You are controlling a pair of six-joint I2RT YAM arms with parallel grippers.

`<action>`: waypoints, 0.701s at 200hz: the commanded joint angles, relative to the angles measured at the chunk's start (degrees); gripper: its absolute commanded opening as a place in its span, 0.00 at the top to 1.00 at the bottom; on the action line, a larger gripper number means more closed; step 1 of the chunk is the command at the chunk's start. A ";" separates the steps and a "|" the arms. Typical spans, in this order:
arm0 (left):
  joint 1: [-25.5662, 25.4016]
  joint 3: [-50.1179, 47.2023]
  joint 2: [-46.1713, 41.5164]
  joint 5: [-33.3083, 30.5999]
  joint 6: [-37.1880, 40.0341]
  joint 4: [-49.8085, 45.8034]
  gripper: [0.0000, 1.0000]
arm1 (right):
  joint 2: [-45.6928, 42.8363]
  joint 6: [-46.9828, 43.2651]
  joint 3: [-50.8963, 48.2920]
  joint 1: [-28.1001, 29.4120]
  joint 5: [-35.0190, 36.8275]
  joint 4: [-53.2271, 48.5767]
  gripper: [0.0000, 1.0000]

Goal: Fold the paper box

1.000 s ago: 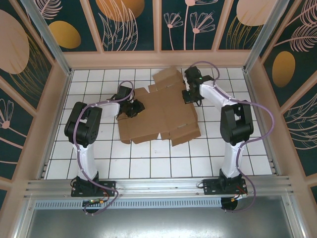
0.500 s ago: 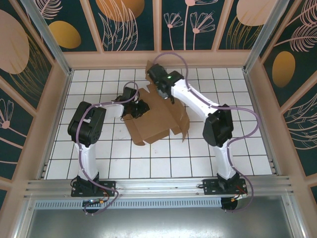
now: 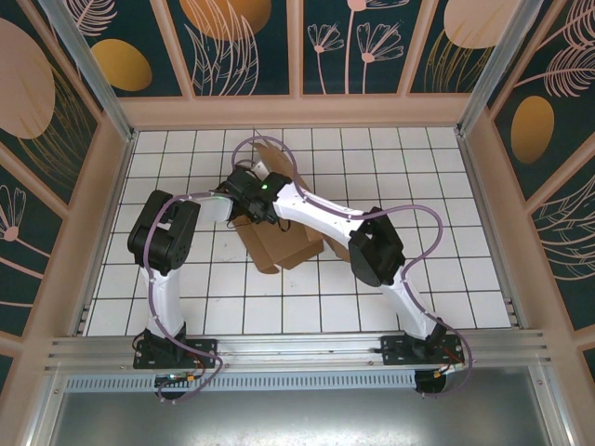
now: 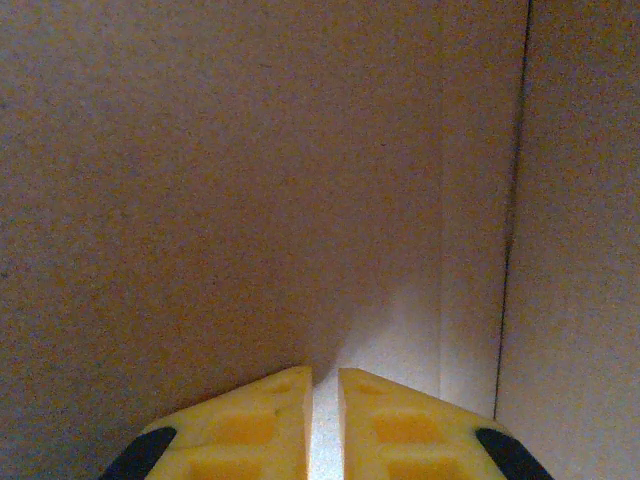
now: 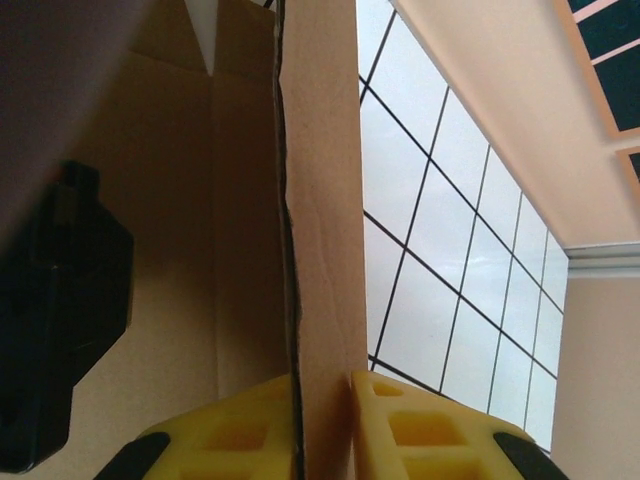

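The paper box (image 3: 284, 243) is brown corrugated cardboard lying left of the table's centre, with one part folded up and over and a flap (image 3: 271, 158) sticking out at the back. My right arm reaches across to the left, and my right gripper (image 5: 322, 375) is part open around an upright cardboard panel (image 5: 320, 200) seen edge-on between its yellow fingers. My left gripper (image 4: 324, 372) sits close against the cardboard (image 4: 200, 180), its fingers nearly together with a thin pale strip of the board between them. From above, both grippers meet at the box's left back corner (image 3: 246, 200).
White tiled table (image 3: 446, 232) spreads to the right and front of the box. Cream walls (image 3: 297, 111) close in the back and sides. A metal rail (image 3: 297, 348) runs along the near edge by the arm bases. A black arm part (image 5: 60, 310) looms left of the upright panel.
My right arm has swung from the back right across to the left, carrying the cardboard's right part up and over. The flat sheet now looks much narrower. The left arm has hardly moved.
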 commanded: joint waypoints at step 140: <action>0.40 -2.07 0.28 0.62 -1.70 1.49 0.83 | -13.82 -31.71 -33.27 -7.29 10.85 37.81 0.79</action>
